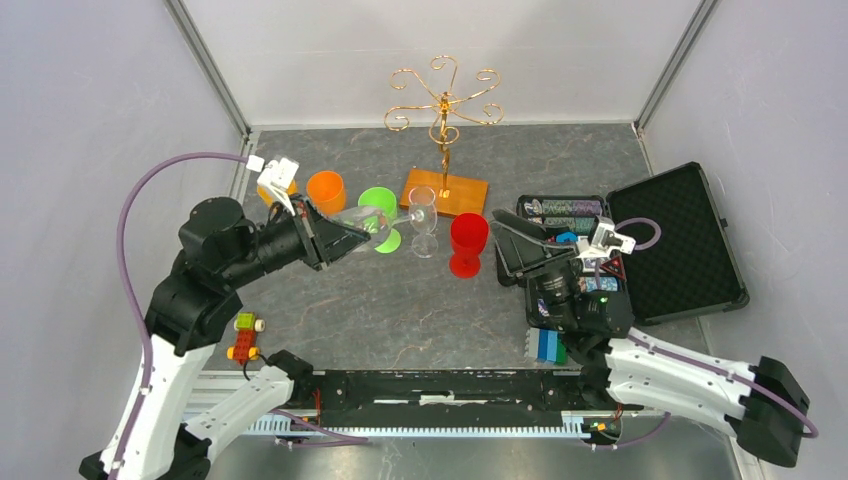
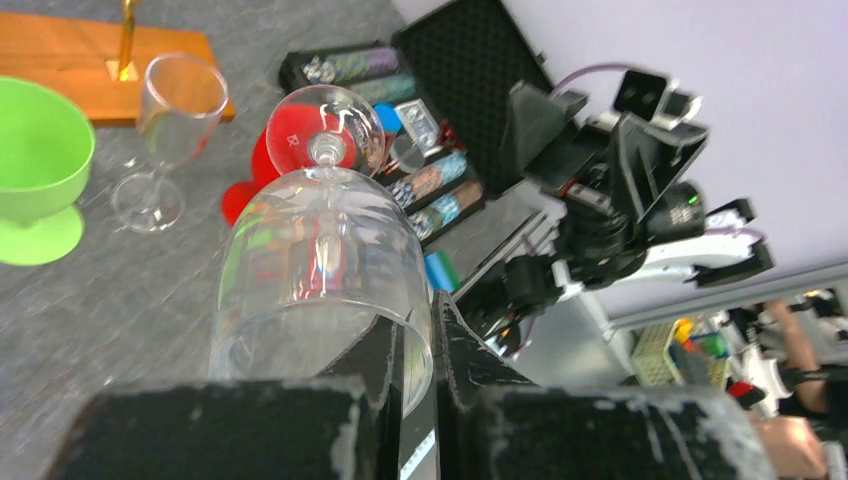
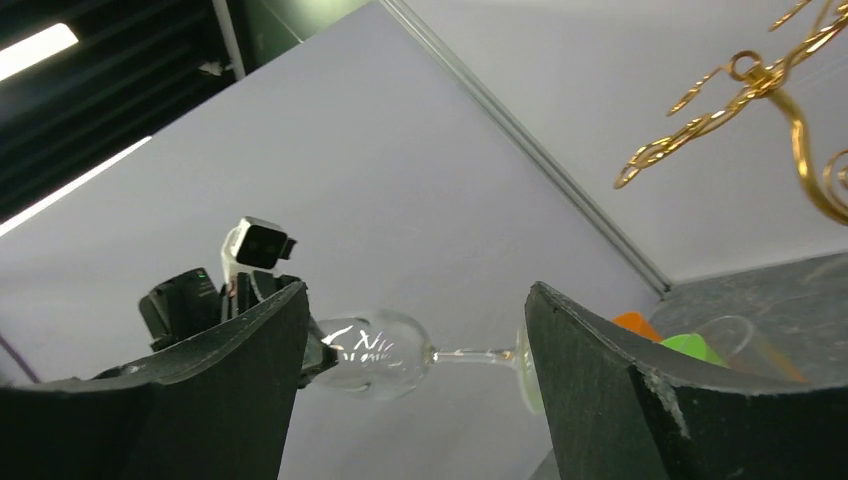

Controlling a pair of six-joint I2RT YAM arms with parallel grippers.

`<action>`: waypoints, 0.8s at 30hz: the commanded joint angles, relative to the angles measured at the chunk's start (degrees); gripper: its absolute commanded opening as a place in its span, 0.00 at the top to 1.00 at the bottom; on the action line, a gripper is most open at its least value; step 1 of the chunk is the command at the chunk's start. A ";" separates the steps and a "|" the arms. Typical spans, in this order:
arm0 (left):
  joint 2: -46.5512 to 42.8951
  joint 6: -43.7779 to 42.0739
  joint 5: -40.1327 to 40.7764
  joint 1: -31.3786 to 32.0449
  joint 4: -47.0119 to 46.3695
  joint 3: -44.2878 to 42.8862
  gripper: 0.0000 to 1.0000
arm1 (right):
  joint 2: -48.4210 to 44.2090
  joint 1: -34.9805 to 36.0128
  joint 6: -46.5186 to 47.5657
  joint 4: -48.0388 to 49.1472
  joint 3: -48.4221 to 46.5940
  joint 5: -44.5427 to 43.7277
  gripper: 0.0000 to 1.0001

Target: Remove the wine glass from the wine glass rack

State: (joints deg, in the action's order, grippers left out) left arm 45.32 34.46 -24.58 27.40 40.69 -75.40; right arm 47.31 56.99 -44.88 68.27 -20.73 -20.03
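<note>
Wine glass (image 1: 368, 222) lies horizontal above the table, off the wine glass rack (image 1: 443, 110), bowl clamped in left gripper (image 1: 345, 233), foot pointing right. Right gripper (image 3: 417, 292) spread wide, empty. Red cup (image 2: 258, 160) lettering unreadable.

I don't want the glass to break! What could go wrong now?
1. The left gripper pinches only the rim of the held wine glass, which lies sideways in the air; it could slip and fall.
2. Its foot is high above the standing wine glass and green cup; a fall might knock them over.
</note>
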 commanded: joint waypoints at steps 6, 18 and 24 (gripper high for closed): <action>6.01 -16.02 2.74 0.12 17.17 -3.10 0.98 | -11.02 -0.12 8.75 -28.47 -2.44 -8.56 0.16; 22.72 -17.32 13.90 10.43 15.39 -2.04 0.98 | -17.04 -0.13 11.10 -47.44 -3.70 -20.49 0.16; 33.81 -15.71 19.48 20.76 15.41 -6.10 0.98 | -22.56 -0.12 11.31 -51.31 -1.73 -25.70 0.16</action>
State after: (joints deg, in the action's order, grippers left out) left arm 74.78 19.86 -9.93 42.54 58.22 -77.03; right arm 27.90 56.93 -34.61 20.23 -21.85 -40.25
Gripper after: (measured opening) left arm 0.107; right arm 0.839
